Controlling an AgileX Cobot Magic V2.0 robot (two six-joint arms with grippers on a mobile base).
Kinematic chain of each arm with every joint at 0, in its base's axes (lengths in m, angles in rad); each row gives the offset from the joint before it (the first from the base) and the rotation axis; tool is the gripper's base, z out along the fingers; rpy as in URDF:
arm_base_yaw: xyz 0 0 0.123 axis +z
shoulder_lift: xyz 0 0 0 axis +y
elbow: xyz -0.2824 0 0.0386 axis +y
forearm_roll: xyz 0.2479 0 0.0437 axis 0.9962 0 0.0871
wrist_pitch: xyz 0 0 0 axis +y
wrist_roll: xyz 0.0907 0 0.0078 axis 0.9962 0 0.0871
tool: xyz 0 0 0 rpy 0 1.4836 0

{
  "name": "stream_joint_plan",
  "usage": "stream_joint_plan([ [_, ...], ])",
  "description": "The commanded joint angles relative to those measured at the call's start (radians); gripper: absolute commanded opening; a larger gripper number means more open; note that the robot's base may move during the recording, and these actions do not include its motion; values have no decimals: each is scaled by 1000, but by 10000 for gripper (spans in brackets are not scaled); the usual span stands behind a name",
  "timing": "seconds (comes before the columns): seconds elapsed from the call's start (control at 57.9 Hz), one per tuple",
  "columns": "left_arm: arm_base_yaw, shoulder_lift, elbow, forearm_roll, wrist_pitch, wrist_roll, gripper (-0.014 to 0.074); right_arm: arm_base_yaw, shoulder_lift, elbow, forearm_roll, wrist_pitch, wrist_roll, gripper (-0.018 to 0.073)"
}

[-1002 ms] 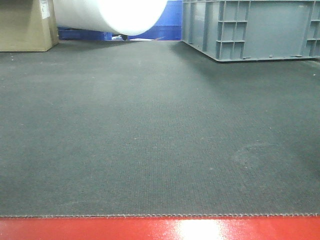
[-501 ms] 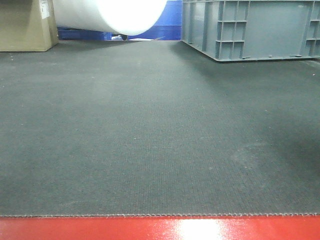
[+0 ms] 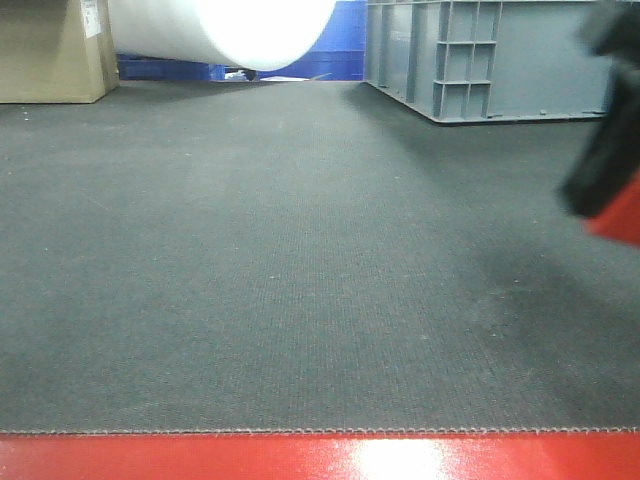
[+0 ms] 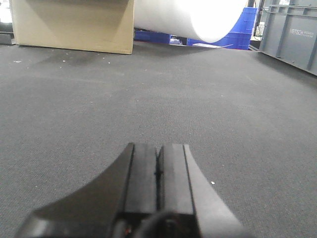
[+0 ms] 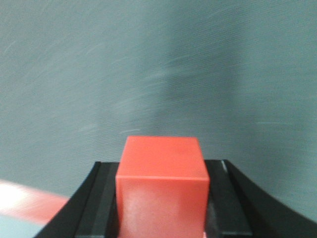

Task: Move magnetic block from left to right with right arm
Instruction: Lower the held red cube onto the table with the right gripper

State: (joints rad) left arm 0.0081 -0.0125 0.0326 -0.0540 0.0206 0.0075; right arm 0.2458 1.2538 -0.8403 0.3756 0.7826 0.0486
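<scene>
The red block [image 5: 162, 186] is gripped in the right pincer [image 5: 161, 198] above the right side of the surface [image 3: 280, 260], with its lowering and release still left.

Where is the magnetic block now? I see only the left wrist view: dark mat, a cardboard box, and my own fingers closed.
Observer: The magnetic block is held between the right gripper fingers, as the right wrist view shows.
Operator: Is it above the mat or resting on it?
Observer: In the front view, the right gripper appears at the right edge, blurred, apparently above the mat; contact cannot be ruled out.
Operator: Is anything close to it there?
Observer: The grey crate stands behind it, at the far right of the mat.
</scene>
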Motion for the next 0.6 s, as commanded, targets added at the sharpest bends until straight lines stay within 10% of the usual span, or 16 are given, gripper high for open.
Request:
stream_joint_plan([
  [0.0, 2, -10, 8, -3, -81, -7, -126, 58, 33, -67, 82, -30, -7, 329],
  [0.38, 2, -10, 8, -3, -81, -7, -126, 170, 195, -228, 49, -28, 57, 329],
  [0.587, 2, -10, 8, -3, -81, -7, -126, 297, 322, -353, -54, -15, 308, 329],
])
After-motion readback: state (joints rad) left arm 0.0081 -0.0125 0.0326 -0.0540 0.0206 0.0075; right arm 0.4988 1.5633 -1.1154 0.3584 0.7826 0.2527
